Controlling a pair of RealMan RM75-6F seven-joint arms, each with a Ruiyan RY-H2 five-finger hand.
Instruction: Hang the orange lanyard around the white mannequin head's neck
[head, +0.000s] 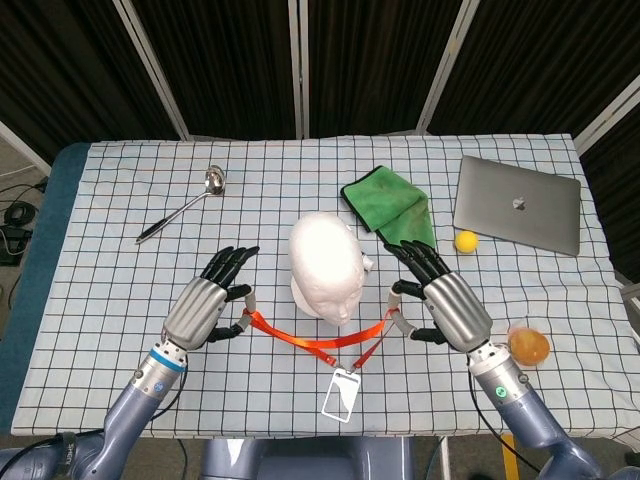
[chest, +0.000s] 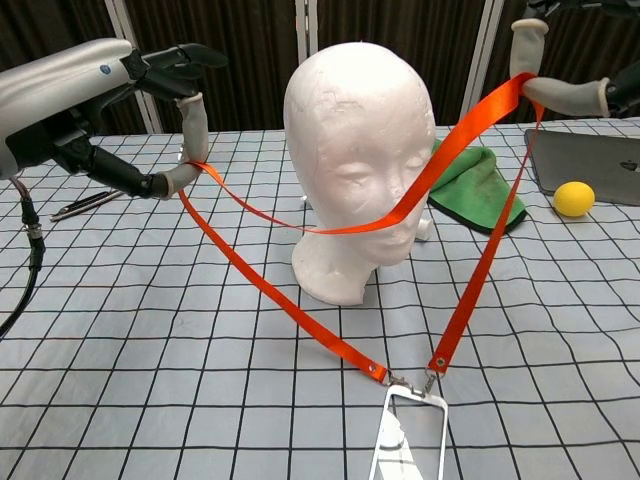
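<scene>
Orange lanyard (chest: 455, 150) hangs stretched between both hands, its far strand across the white mannequin head (chest: 358, 130) at chin height; left hand (head: 205, 308) and right hand (head: 450, 311) pinch it.

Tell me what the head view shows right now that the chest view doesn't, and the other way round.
Head view only: the whole table, with the ladle bowl and the orange-filled cup.

Chest view only: the mannequin head face, with the lanyard upper strap crossing at the chin, not yet over the head.

Both: the left hand and right hand holding the lanyard up, badge holder, green cloth, yellow ball.
</scene>
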